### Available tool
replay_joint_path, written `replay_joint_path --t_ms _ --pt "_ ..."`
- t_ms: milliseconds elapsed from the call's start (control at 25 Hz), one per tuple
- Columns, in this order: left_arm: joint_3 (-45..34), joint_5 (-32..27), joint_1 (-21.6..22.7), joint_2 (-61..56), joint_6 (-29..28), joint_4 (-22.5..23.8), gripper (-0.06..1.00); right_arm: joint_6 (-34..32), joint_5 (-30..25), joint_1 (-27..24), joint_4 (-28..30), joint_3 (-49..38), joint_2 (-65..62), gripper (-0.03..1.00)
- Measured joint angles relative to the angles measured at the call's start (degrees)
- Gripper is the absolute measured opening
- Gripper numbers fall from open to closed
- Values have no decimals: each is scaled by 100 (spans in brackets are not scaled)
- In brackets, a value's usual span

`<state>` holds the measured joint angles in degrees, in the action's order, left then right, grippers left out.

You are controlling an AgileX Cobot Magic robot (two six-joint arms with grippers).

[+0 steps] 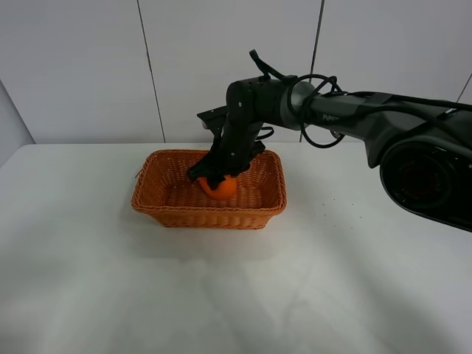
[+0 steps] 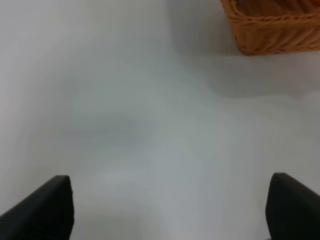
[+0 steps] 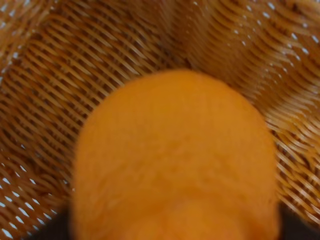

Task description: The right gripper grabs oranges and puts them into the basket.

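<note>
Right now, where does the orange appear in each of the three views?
Exterior high: the orange is inside the basket, at the tips of the right end effector.
Left wrist: the orange is not in it; only a corner of the basket shows.
Right wrist: the orange fills the middle, with the basket behind it.
Shared landmark: the basket.

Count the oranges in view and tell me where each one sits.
1. The orange is inside the basket, near its middle, held by the right gripper. The arm over the basket could hide another behind it.
</note>
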<state>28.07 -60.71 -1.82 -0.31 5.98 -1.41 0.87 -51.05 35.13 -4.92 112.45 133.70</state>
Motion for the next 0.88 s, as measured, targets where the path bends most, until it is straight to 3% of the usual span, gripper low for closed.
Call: replay_joint_path --t_ms 80,200,600,880 --pt "0 0 0 0 0 0 88 0 -6 0 0 0 -12 60" --pt "0 0 0 0 0 0 88 0 -213 0 0 112 -30 67" --pt "0 0 0 0 0 0 88 -43 -1575 -50 103 1850 -85 69" --pt "0 0 0 0 0 0 88 -87 -1743 -900 86 2017 -87 69"
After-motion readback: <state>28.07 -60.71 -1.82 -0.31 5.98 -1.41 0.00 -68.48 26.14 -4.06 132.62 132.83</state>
